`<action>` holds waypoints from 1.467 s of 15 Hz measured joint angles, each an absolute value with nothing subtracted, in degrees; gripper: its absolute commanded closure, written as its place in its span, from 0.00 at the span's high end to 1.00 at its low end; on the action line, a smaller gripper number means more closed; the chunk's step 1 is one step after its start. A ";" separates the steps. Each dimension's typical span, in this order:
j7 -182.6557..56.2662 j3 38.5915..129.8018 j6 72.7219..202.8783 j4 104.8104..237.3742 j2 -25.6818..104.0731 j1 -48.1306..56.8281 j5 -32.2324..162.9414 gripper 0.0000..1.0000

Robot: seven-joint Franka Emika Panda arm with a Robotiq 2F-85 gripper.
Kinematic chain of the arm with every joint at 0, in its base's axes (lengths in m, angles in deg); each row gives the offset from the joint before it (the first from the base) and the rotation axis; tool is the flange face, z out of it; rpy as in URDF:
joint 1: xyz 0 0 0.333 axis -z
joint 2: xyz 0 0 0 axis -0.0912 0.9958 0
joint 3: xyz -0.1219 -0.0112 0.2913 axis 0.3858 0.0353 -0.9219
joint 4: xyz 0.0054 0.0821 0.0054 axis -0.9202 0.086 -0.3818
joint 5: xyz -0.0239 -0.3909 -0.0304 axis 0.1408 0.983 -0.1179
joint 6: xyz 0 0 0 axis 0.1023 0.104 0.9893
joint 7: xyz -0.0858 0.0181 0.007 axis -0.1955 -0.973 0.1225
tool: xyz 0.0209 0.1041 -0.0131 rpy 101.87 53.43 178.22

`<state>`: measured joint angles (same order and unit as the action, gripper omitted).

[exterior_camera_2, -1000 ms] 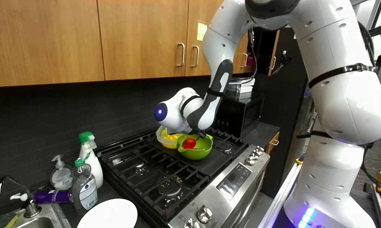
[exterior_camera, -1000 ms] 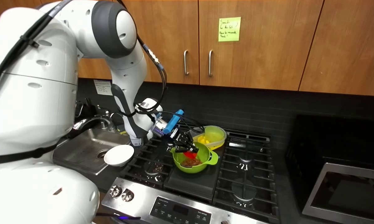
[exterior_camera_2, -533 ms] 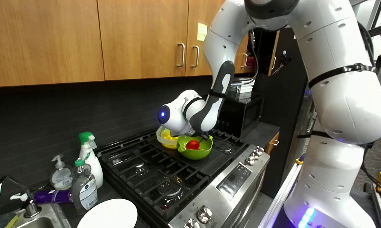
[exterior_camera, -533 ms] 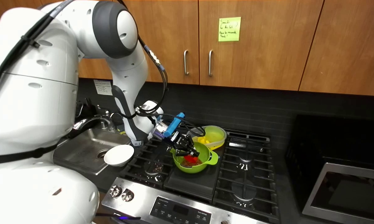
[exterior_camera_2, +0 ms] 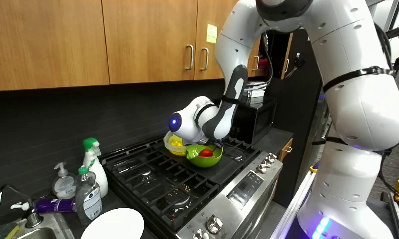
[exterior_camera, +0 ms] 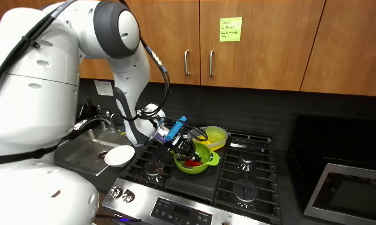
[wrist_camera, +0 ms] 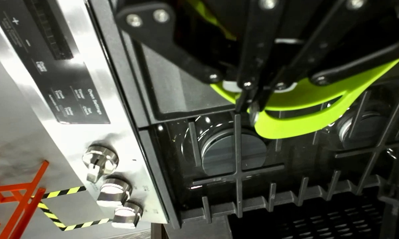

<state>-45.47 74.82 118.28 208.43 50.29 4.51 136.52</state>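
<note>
At seven o'clock from the claw (exterior_camera: 197,157), its clamped spoon (exterior_camera: 192,163) sinks lower in the bowl (exterior_camera: 204,152): scooping depth, seemingly!

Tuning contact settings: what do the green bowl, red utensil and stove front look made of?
Green bowl: likely molded plastic, satin finish; its thin handle is smooth and evenly colored.
Red utensil: plastic or silicone, can't tell which; smooth, uniform red.
Stove front: metal, probably stainless steel, fairly shiny; silvery with bright reflections in the wrist view.
</note>
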 measured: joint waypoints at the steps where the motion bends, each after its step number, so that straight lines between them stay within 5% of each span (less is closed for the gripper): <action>1: -45.43 74.82 118.28 208.45 50.29 4.55 136.52 0.01; 22: -33.52 74.90 130.97 207.59 49.91 10.72 126.22 0.01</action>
<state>-33.52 74.90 130.97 207.59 49.91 10.72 126.22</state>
